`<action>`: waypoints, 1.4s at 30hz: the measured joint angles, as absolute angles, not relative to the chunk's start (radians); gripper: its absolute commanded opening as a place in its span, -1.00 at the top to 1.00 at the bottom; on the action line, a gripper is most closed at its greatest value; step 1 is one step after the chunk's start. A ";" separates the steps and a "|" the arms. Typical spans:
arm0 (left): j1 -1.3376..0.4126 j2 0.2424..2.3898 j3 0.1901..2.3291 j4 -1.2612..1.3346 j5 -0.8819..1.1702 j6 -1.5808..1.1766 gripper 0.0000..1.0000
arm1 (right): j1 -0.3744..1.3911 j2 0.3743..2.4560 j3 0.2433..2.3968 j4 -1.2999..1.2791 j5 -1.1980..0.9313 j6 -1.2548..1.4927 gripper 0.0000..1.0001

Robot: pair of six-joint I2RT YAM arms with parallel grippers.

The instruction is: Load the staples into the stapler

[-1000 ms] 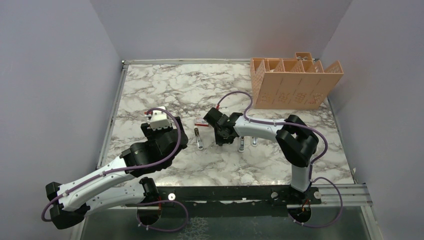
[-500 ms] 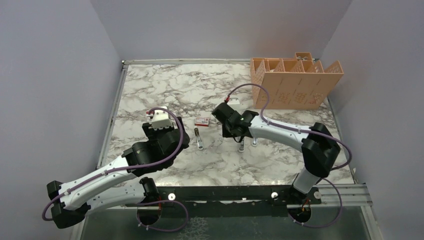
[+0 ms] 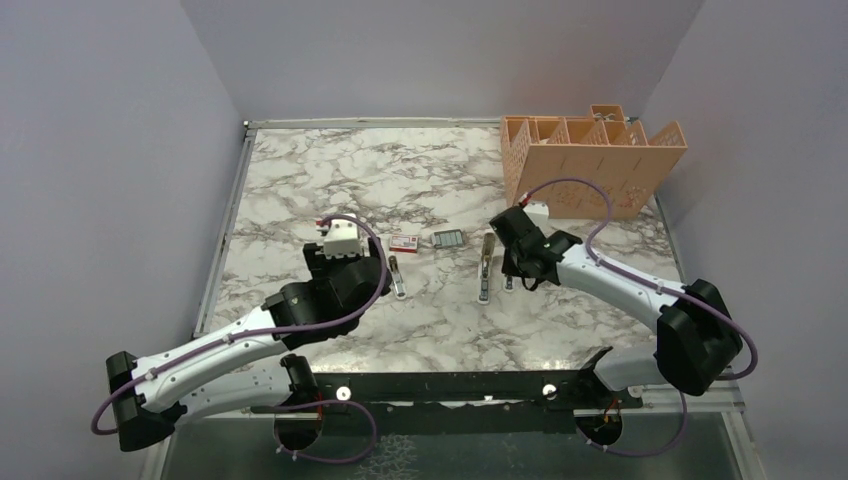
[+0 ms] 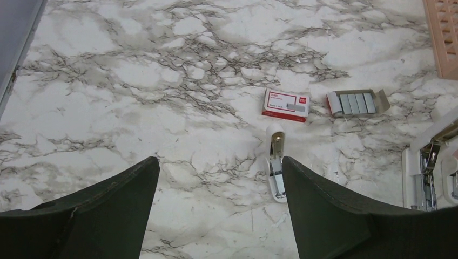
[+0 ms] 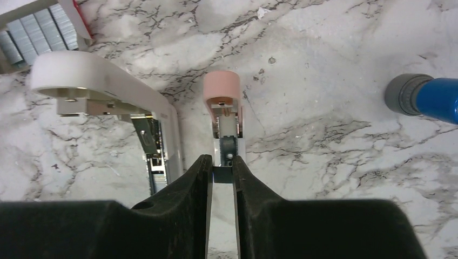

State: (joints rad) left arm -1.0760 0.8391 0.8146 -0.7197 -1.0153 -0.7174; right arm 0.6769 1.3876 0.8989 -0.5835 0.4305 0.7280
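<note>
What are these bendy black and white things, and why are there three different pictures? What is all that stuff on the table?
They are two robot arms bolted to a marble table. One picture looks down from above. The other two come from little cameras on each arm's wrist, so you see that arm's own two fingers.

The left gripper is wide open and holds nothing. In front of it lie a red-and-white staple box, a grey tray of staples and a small white stapler.

The right gripper is almost shut, right at the end of a small pink stapler. Whether it pinches it, I can't tell. Beside it lie a bigger white stapler, flipped open, and a blue cylinder.

At the back stands an orange plastic organizer.
</note>
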 measured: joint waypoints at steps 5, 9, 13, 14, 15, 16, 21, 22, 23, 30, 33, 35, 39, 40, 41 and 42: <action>-1.065 0.901 0.805 -0.645 -0.945 -0.665 -0.69 | 0.657 1.355 0.815 -0.505 0.422 0.697 0.50; -1.011 0.954 0.804 -0.593 -0.865 -0.632 -0.68 | 0.643 1.353 0.772 -0.436 0.395 0.671 0.50; -0.941 0.979 0.801 -0.557 -0.784 -0.611 -0.68 | 0.634 1.353 0.757 -0.388 0.374 0.654 0.51; -0.921 0.981 0.798 -0.547 -0.760 -0.607 -0.68 | 0.633 1.353 0.755 -0.378 0.370 0.651 0.50; -0.896 0.981 0.793 -0.537 -0.736 -0.603 -0.68 | 0.633 1.353 0.752 -0.368 0.368 0.649 0.51; -0.877 0.981 0.789 -0.530 -0.718 -0.601 -0.68 | 0.633 1.353 0.750 -0.360 0.365 0.646 0.51; -0.831 0.981 0.771 -0.506 -0.654 -0.593 -0.68 | 0.633 1.357 0.746 -0.342 0.360 0.637 0.51; -0.829 0.981 0.770 -0.505 -0.645 -0.593 -0.68 | 0.633 1.357 0.746 -0.342 0.360 0.636 0.51; -0.826 0.981 0.770 -0.502 -0.638 -0.592 -0.68 | 0.633 1.357 0.746 -0.342 0.360 0.636 0.51; -0.817 0.981 0.770 -0.495 -0.611 -0.588 -0.68 | 0.633 1.361 0.746 -0.344 0.361 0.638 0.51; -0.813 0.981 0.770 -0.495 -0.607 -0.589 -0.68 | 0.633 1.373 0.746 -0.346 0.362 0.639 0.51; -0.812 0.981 0.770 -0.495 -0.603 -0.589 -0.68 | 0.633 1.378 0.744 -0.347 0.362 0.639 0.51; -0.810 0.981 0.770 -0.495 -0.598 -0.589 -0.68 | 0.633 1.380 0.742 -0.348 0.364 0.640 0.51; -0.810 0.981 0.770 -0.495 -0.596 -0.589 -0.68 | 0.633 1.380 0.741 -0.348 0.366 0.641 0.51; -0.809 0.981 0.770 -0.495 -0.595 -0.589 -0.68 | 0.633 1.380 0.740 -0.348 0.369 0.643 0.51; -0.806 0.981 0.770 -0.495 -0.594 -0.589 -0.68 | 0.633 1.380 0.740 -0.348 0.370 0.644 0.51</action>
